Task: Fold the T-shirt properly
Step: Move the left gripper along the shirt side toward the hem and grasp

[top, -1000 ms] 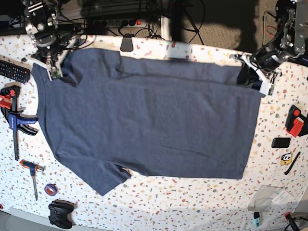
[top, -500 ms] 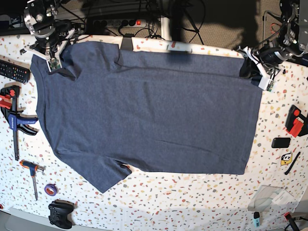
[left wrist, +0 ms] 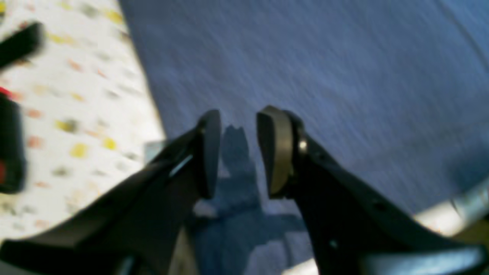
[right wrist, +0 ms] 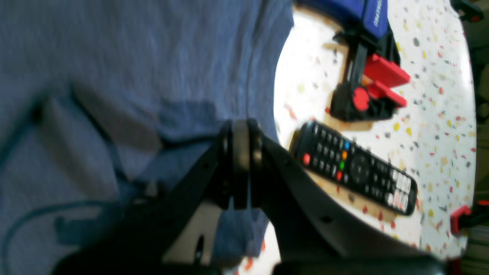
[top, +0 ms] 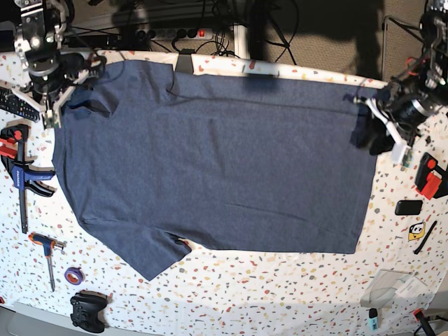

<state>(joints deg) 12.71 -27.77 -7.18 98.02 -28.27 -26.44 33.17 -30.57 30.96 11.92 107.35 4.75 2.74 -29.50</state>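
Observation:
The dark navy-grey T-shirt lies spread flat on the speckled table, plain side up, with its sleeves at the left. My left gripper is at the shirt's right far corner. In the left wrist view it is open with a narrow gap and nothing between the pads, just above the shirt near its edge. My right gripper is at the far left sleeve. In the right wrist view it is shut, and creases in the shirt run to its tips.
A black remote and a red-and-black clamp lie just left of the sleeve. A screwdriver, tape roll and game controller sit front left. A red-black tool and a plastic bag are at the right.
The left gripper has let go of the shirt's corner and moved outward to the right. The right gripper has moved left without the sleeve. The shirt lies flatter.

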